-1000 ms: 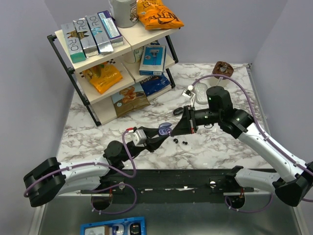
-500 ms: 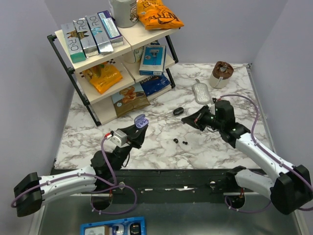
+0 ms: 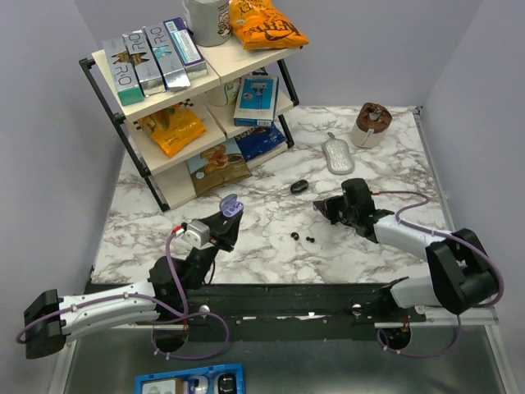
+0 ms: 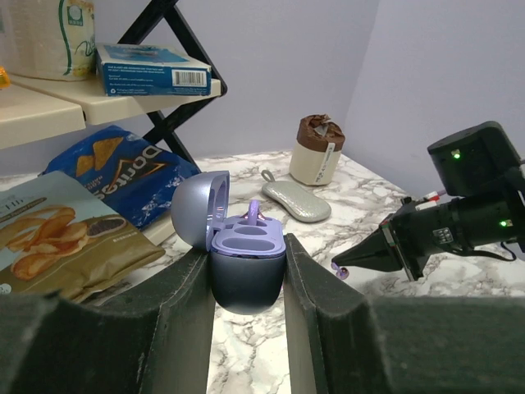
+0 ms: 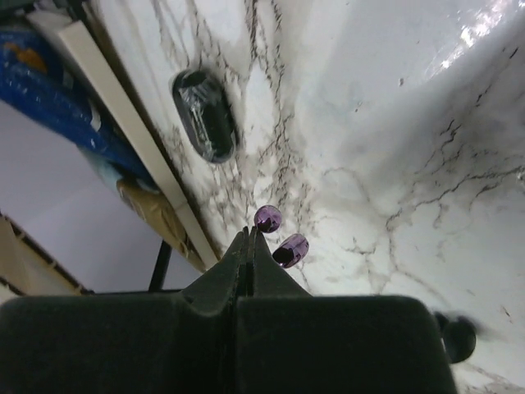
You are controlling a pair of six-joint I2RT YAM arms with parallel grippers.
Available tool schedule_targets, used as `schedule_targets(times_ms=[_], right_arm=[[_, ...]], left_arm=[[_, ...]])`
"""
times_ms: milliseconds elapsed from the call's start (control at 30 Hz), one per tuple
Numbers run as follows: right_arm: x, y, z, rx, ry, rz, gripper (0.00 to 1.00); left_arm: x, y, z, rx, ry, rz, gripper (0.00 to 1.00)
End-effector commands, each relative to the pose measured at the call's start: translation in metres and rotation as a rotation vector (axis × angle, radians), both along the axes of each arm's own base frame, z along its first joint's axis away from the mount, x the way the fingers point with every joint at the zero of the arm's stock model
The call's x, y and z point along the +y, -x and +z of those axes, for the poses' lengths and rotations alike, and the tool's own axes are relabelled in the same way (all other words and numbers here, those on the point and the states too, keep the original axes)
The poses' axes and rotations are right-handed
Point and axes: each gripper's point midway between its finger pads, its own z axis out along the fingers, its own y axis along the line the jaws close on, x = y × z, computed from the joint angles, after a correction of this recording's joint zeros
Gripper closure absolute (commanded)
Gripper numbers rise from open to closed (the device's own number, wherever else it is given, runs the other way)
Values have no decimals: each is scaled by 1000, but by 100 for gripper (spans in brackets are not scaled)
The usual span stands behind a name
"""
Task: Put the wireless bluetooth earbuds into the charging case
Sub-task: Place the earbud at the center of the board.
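We are holding the charging case [image 4: 246, 275] in the left gripper [image 3: 226, 218]. Its fingers are clamped on the case's lower half, the lid is swung back, and both wells are facing up and one still holds a purple earbud. The case is hanging above the near-left part of the table [image 3: 271, 189]. The black earbuds [image 3: 309, 239] are lying loose on the marble between the two grippers, apart from the case. The fingers of the right gripper [image 3: 320, 205] are pressing fully together, with the tips pointing left, low over the table. From those tips the earbuds are sitting just toward the near edge and slightly left, so the right arm is nearer but holding a purple earbud. The earbuds are too small for us to tell their long axis. We are judging that the right fingers must set down the purple earbud first.
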Motion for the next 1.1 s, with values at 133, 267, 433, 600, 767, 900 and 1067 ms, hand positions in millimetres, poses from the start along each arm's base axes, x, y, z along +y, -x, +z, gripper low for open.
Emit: schedule_targets(times_ms=[133,267,433,600,767,900,1067], right_arm=[[-9,-30,-13,29,11,-149,99],[-5,-32,-22,43,10,-128,96],[2,-33,-29,44,5,-91,64],[7,-36,-21,3,5,-50,55],[16,-39,33,-174,120,144,49],[-1,-29,43,-199,302,275,46],[-29,-23,26,-184,660,546,65]], left_arm=[[2,-1,-7,14,-26,26,100],[-1,-2,-12,22,-42,26,100],[-3,-2,-14,25,-45,22,100],[-3,-2,-17,31,-46,23,100],[1,-1,-16,29,-33,29,100],[3,0,-15,23,-28,28,100],[1,2,-15,22,-34,18,100]])
